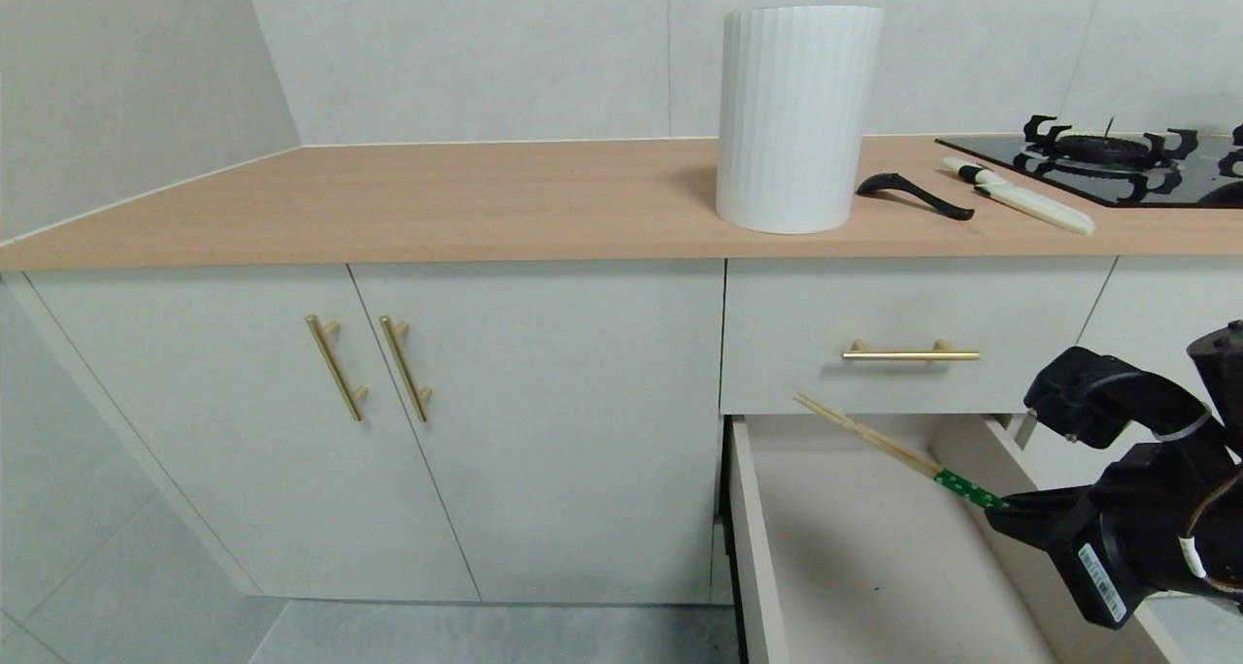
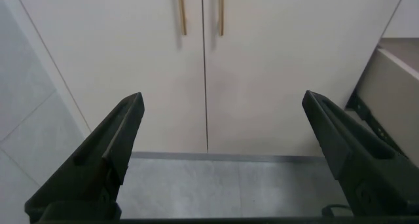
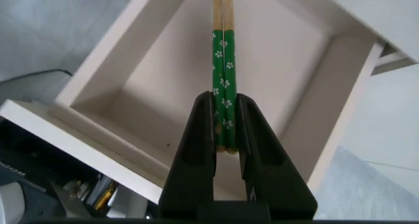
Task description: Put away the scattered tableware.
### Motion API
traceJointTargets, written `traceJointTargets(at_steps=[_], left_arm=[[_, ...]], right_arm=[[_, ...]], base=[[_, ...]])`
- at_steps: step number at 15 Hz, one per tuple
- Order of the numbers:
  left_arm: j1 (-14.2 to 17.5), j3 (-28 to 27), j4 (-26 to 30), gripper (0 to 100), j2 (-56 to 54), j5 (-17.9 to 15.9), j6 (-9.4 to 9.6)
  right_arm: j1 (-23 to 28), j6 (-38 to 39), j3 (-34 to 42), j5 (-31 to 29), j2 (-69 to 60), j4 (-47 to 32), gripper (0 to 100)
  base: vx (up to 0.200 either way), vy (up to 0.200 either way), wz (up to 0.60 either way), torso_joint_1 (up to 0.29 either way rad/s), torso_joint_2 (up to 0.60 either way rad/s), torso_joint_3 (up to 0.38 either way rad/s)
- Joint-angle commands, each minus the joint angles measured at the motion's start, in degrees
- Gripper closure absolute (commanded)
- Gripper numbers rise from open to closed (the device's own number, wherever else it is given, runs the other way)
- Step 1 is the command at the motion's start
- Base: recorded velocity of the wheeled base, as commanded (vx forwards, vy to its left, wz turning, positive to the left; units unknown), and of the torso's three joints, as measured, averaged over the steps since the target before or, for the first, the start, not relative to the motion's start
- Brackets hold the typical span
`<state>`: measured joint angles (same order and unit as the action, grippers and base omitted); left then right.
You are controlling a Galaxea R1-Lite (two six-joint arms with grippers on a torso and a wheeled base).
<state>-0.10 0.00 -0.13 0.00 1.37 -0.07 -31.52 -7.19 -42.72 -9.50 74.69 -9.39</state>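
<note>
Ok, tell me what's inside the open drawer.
The drawer floor looks bare; chopsticks held in the right gripper hang over it. The gripper covers its near right part.

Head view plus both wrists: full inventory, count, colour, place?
open drawer: one, off-white, lower right
chopsticks: one pair, bamboo with green flowered ends, above the open drawer
closed drawer: one, white, gold handle, above the open one
cabinet doors: two, white, gold handles, left of the drawers
countertop: one, wood
ribbed container: one, white, on countertop
curved utensil: one, black, right of container
knife: one, white, beside hob
gas hob: one, black, countertop's far right
left gripper: black, open, facing cabinet doors
right gripper: black, shut on chopsticks
</note>
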Motion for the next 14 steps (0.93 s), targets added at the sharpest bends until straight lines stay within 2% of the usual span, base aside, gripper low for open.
traceJointTargets(at_steps=[1, 8, 11, 14], left_arm=[[0.0, 0.0, 0.0, 0, 0.1, 0.0, -0.01], [0.0, 0.0, 0.0, 0, 0.1, 0.0, -0.01], [0.0, 0.0, 0.0, 0, 0.1, 0.0, -0.01], [0.0, 0.0, 0.0, 0, 0.1, 0.0, -0.01]], right_arm=[[0.0, 0.0, 0.1, 0.0, 1.2, -0.1, 100], [0.1, 0.2, -0.8, -1.6, 7.0, -0.3, 100], [0.6, 8.2, -2.6, -1.8, 11.8, -0.1, 100], [0.7, 9.8, -3.3, -1.6, 19.6, 3.1, 100]], base=[[0.000, 0.000, 0.00, -0.007, 0.06, 0.036], [0.000, 0.000, 0.00, 0.000, 0.00, 0.000], [0.000, 0.000, 0.00, 0.000, 0.00, 0.000], [0.000, 0.000, 0.00, 0.000, 0.00, 0.000]])
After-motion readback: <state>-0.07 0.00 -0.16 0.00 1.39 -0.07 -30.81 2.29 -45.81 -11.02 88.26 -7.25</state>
